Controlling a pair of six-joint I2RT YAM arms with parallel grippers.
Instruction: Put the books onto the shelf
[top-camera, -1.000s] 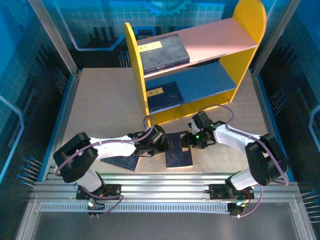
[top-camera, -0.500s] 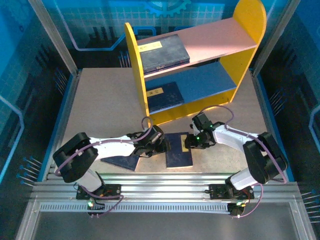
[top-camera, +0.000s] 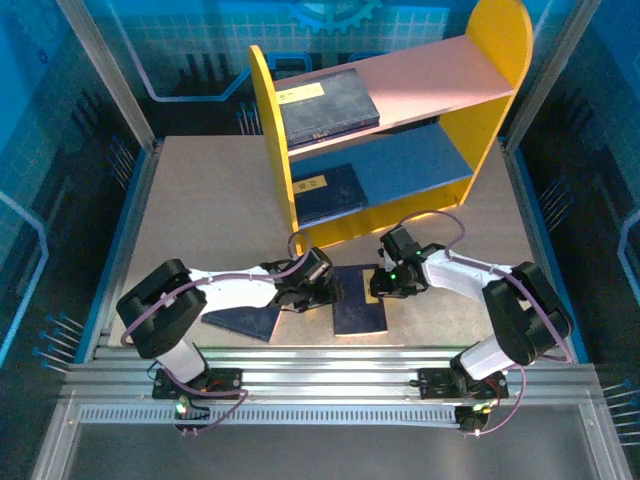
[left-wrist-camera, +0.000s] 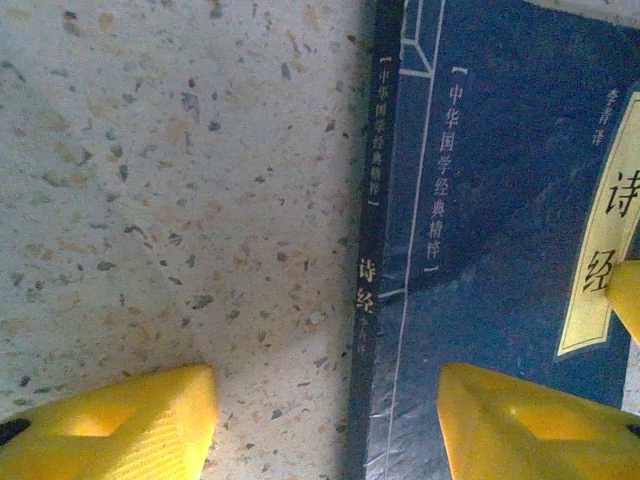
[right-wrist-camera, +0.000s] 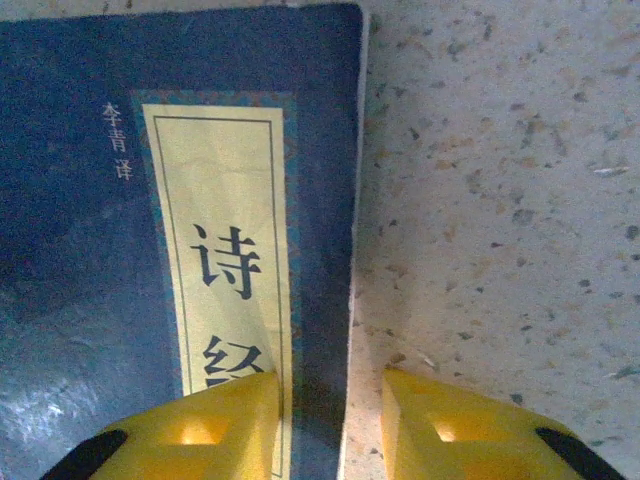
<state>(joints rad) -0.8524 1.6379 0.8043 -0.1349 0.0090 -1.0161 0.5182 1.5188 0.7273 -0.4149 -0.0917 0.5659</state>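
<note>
Wrist views: book (right-wrist-camera: 100, 300) edge is straddled by right gripper (right-wrist-camera: 330, 425), narrowly apart; spine by left gripper (left-wrist-camera: 325, 425), wide apart; long axis is aimed at shelf (top-camera: 275, 160).

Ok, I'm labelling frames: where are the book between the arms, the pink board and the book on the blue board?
book between the arms (top-camera: 358, 312): top view, cover.
pink board (top-camera: 440, 85): top view, bare right part.
book on the blue board (top-camera: 328, 193): top view, cover.
</note>
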